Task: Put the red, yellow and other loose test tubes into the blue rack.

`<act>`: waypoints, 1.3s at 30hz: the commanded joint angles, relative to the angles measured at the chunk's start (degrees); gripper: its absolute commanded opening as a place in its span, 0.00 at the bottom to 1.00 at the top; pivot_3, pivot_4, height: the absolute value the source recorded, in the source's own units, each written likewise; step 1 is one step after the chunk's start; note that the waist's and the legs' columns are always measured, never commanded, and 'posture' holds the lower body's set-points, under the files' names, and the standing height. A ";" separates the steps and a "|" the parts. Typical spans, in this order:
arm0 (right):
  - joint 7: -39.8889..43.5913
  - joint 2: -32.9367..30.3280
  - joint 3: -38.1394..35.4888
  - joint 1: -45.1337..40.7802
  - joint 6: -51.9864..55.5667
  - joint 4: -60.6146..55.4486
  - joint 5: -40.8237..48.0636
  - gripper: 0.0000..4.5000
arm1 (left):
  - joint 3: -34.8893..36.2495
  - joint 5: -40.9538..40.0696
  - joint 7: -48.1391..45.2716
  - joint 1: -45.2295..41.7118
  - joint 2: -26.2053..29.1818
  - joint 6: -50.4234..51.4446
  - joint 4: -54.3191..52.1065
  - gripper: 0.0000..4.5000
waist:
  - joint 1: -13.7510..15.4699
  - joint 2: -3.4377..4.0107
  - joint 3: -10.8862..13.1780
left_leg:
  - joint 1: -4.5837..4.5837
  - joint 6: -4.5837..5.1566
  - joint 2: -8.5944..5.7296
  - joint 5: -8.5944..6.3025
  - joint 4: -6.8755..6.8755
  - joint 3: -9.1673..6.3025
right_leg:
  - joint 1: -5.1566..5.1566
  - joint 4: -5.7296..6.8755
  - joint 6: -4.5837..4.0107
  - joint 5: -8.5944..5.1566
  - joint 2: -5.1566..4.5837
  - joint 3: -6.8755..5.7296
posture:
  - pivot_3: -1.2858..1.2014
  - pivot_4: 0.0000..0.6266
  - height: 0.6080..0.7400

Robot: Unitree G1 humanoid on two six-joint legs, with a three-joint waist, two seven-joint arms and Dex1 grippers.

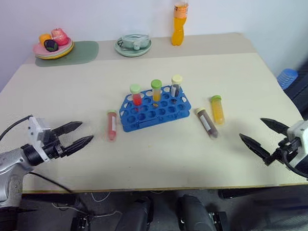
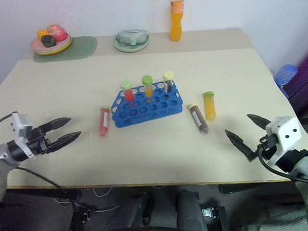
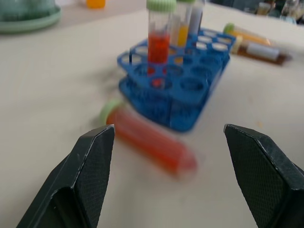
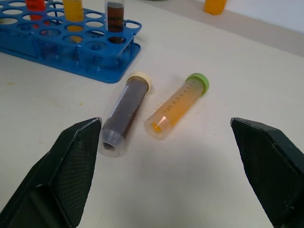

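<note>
Grippers: left gripper (image 1: 76, 135) lower left, right gripper (image 1: 264, 135) lower right, both spread, empty.
Done: three capped tubes upright in blue plastic rack (image 1: 155, 109), centre.
Left: red tube (image 1: 112, 125), brown tube (image 1: 206, 122), yellow tube (image 1: 217, 109) lying beside the rack.

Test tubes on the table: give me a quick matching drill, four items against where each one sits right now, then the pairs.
Things:
1. red tube with green cap
2. brown tube with cream cap
3. yellow tube with green cap
4. dark tube with cream cap

Places:
A. standing upright in the blue rack
B. lying on the table on the robot's left of the rack
C. lying on the robot's right of the rack, the nearer of the two to it
D. lying on the robot's right of the rack, the farther of the two from it

Pairs: 1-B, 2-C, 3-D, 4-A
</note>
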 commanded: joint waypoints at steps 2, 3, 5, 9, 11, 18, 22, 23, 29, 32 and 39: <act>0.04 0.02 -1.32 0.10 -0.23 -2.48 1.05 1.00 | 0.20 0.02 -0.17 -1.08 -0.71 -0.57 -1.79 0.83 | 0.64 0.00 0.00 | 0.00 0.02 0.00 -0.02 0.01 0.03 | 0.00 -0.04 -0.01 -0.01 -0.01 0.02 | 0.52 0.24 1.00; -0.15 0.19 -1.01 -0.06 -0.24 -2.59 1.00 1.00 | 0.05 0.13 0.02 -1.23 -1.08 -0.63 -1.90 0.83 | 0.68 0.00 0.00 | -0.01 0.05 0.00 -0.04 0.00 0.06 | 0.00 -0.06 -0.01 -0.01 -0.01 0.03 | 0.52 0.24 1.00; -0.35 0.35 -0.56 -0.30 -0.36 -2.76 0.84 1.00 | 0.01 -0.67 0.10 -1.47 -1.71 0.42 -2.31 0.83 | 0.68 0.00 0.00 | -0.02 0.07 0.00 -0.05 -0.02 0.07 | 0.00 -0.13 -0.01 -0.01 -0.01 0.03 | 0.52 0.24 1.00; -0.83 0.46 0.41 -1.06 -0.36 -3.30 0.77 1.00 | -0.08 -0.12 -0.30 -1.97 -2.22 0.07 -2.51 0.83 | 0.63 -0.01 0.00 | -0.04 0.13 0.01 -0.09 -0.03 0.09 | 0.01 -0.22 0.00 0.00 -0.02 0.04 | 0.52 0.24 1.00; -1.11 0.31 0.89 -1.65 -0.16 -3.44 0.84 1.00 | -0.22 0.06 -0.53 -2.26 -2.33 -0.08 -2.52 0.83 | 0.66 0.00 0.00 | -0.04 0.13 0.02 -0.09 -0.03 0.10 | 0.01 -0.23 0.00 0.00 -0.02 0.04 | 0.52 0.24 1.00; -13.67 -6.82 6.13 -15.07 27.89 -8.53 10.37 1.00 | -4.50 -0.92 -6.86 -8.01 -2.07 0.78 -2.94 0.83 | 0.65 0.00 0.02 | -0.08 0.14 0.02 -0.09 -0.02 0.12 | -0.03 -0.25 -0.02 -0.01 -0.01 0.07 | 0.52 0.24 1.00; -18.92 -8.00 10.95 -29.81 43.72 -5.87 18.66 1.00 | -7.76 0.28 -8.41 -11.26 -3.18 0.51 -3.32 0.83 | 0.55 0.01 0.03 | -0.10 0.14 0.07 -0.09 -0.03 0.17 | -0.07 -0.30 -0.05 -0.01 0.00 0.10 | 0.52 0.24 1.00; -20.22 -7.52 12.24 -33.52 46.74 -4.87 19.75 1.00 | -8.72 0.54 -8.65 -12.01 -3.50 0.50 -3.44 0.83 | 0.57 0.01 0.03 | -0.11 0.14 0.08 -0.09 -0.08 0.18 | -0.08 -0.33 -0.05 -0.01 0.00 0.10 | 0.52 0.24 1.00; -27.62 -0.46 15.79 -49.89 66.21 3.94 24.53 1.00 | -12.82 2.04 -10.66 -14.24 -4.40 0.04 -4.10 0.83 | 0.63 -0.01 0.05 | -0.25 0.33 0.08 -0.21 -0.15 0.22 | -0.12 -0.64 0.20 0.15 0.00 0.09 | 0.52 0.24 1.00; -30.78 3.65 16.54 -55.26 72.14 8.24 21.59 1.00 | -13.93 2.23 -10.44 -14.85 -5.14 0.26 -4.56 0.83 | 0.62 0.00 0.04 | -0.28 0.34 0.06 -0.21 -0.10 0.24 | -0.09 -0.72 0.29 0.22 -0.01 0.09 | 0.52 0.24 1.00; -32.13 3.52 21.62 -58.17 74.09 15.30 16.00 1.00 | -14.99 2.82 -9.21 -14.39 -6.89 0.14 -5.90 0.83 | 0.57 0.00 0.04 | -0.29 0.35 0.04 -0.21 -0.03 0.26 | -0.07 -0.72 0.35 0.29 -0.01 0.09 | 0.52 0.24 1.00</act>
